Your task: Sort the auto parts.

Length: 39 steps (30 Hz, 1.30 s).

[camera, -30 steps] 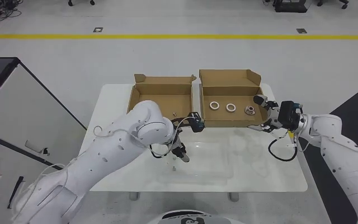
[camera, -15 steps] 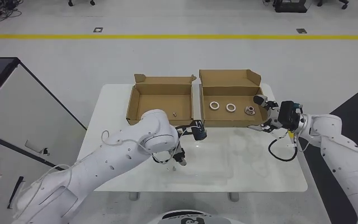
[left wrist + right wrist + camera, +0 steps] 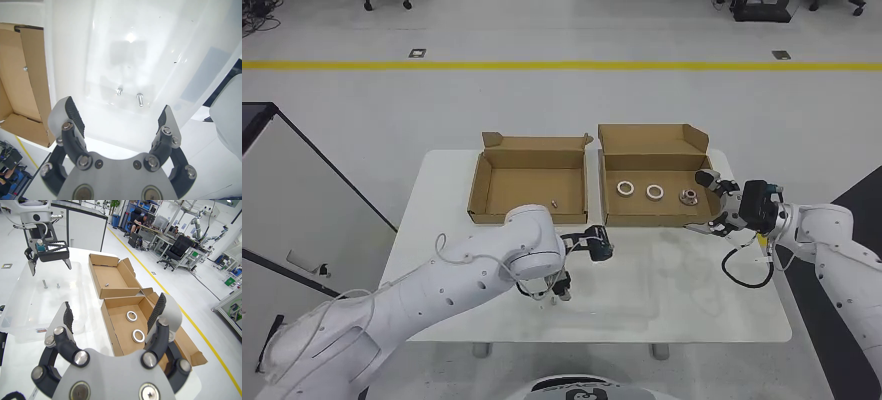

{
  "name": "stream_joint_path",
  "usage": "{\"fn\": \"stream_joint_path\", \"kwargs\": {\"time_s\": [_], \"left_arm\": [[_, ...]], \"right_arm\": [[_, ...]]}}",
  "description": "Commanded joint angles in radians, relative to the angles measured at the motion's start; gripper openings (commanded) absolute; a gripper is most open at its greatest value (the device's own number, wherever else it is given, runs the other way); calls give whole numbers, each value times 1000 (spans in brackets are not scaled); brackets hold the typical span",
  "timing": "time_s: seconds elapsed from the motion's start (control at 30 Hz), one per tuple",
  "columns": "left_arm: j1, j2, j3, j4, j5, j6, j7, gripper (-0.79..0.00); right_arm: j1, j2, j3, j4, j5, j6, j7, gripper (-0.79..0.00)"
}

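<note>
Left end effector (image 3: 118, 106) hangs, jaws spread, seemingly above two bolts (image 3: 140, 99).

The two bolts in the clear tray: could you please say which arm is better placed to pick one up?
Probably left: the left gripper hangs open above the bolts in the tray, while the right gripper sits far off by the ring box.
</note>
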Motion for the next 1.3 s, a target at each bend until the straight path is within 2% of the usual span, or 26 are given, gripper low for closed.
{"fn": "stream_joint_path", "kwargs": {"time_s": [0.0,0.43,0.53,0.63,0.67,0.73,1.27], "left_arm": [[-2,3,3,-5,-1,-8,0,0],[-33,25,39,-8,-38,-24,0,0],[-44,30,51,-13,-51,-24,0,-49],[-62,37,72,-14,-73,-24,0,-160],[-68,38,80,-12,-79,-24,0,-166],[-79,40,98,-7,-88,-24,0,-228],[-145,22,181,69,-185,-30,6,-271]], "right_arm": [[0,0,0,0,0,0,-1,0],[0,0,0,0,0,0,-1,0],[0,0,0,0,0,0,-1,0],[0,0,0,0,0,0,-1,0],[0,0,0,0,0,0,-1,0],[0,0,0,0,0,0,-1,0],[0,0,0,0,0,0,-1,0]]}}
